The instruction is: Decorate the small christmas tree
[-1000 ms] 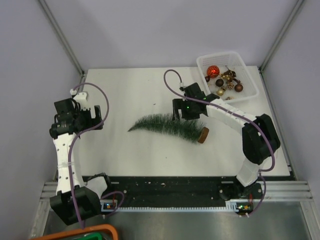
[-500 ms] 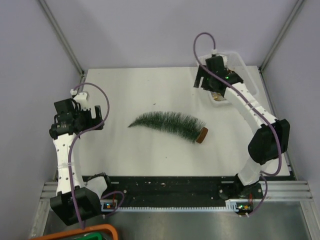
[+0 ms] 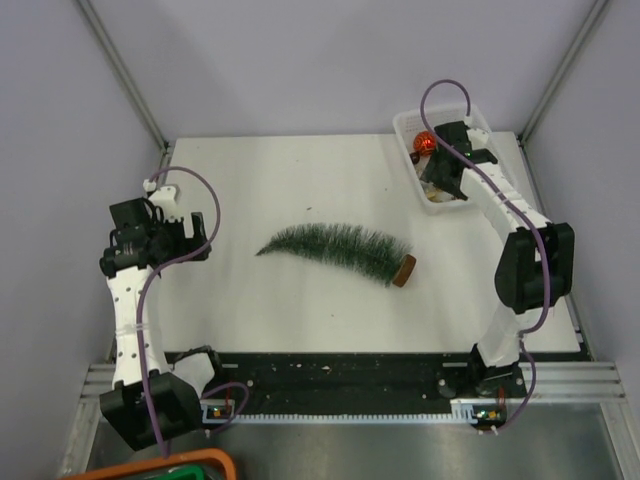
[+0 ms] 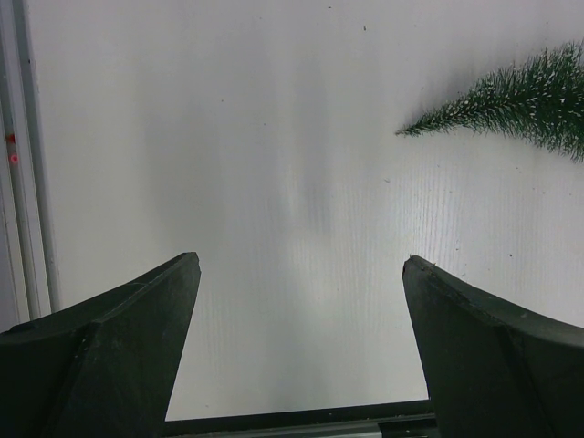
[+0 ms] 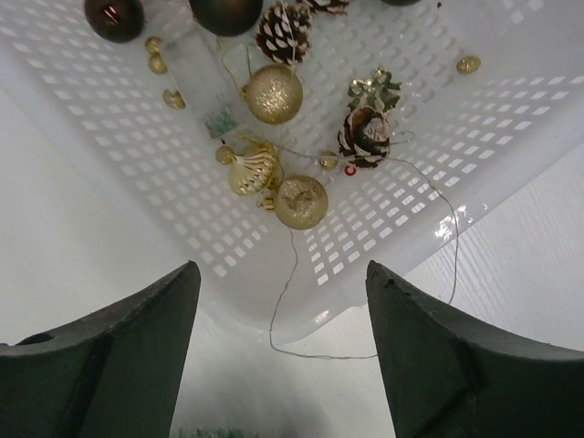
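The small christmas tree (image 3: 335,247) lies on its side mid-table, its tip to the left and its wooden disc base (image 3: 405,271) to the right. Its tip also shows in the left wrist view (image 4: 511,99). A white perforated basket (image 3: 408,128) at the back right holds baubles: a red one (image 3: 425,143), gold balls (image 5: 275,94) (image 5: 302,202), a pine cone (image 5: 365,135) and dark balls (image 5: 113,16). My right gripper (image 5: 283,301) is open and empty, over the basket's near corner. My left gripper (image 4: 301,274) is open and empty over bare table at the left.
A thin wire (image 5: 365,351) trails out of the basket over its rim onto the table. Grey walls enclose the white table (image 3: 280,300). A black rail (image 3: 340,375) runs along the near edge.
My right arm has swung from beside the tree's base to the back right, over the basket. The left arm and the tree have not moved.
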`<action>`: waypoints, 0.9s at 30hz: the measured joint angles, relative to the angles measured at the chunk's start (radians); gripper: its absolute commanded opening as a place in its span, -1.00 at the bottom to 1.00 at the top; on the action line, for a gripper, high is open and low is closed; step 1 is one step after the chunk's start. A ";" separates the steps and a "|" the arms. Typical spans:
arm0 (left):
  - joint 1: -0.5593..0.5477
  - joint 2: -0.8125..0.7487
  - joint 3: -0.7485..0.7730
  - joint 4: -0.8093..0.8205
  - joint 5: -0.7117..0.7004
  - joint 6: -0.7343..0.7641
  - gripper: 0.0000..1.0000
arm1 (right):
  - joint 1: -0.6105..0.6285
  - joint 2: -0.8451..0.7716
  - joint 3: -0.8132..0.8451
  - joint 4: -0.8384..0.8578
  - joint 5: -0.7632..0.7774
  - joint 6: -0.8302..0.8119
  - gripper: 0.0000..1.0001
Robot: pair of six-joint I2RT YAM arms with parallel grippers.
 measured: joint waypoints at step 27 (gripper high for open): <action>0.001 0.004 -0.017 0.005 -0.002 0.014 0.98 | 0.002 0.060 -0.021 0.023 -0.003 -0.081 -0.92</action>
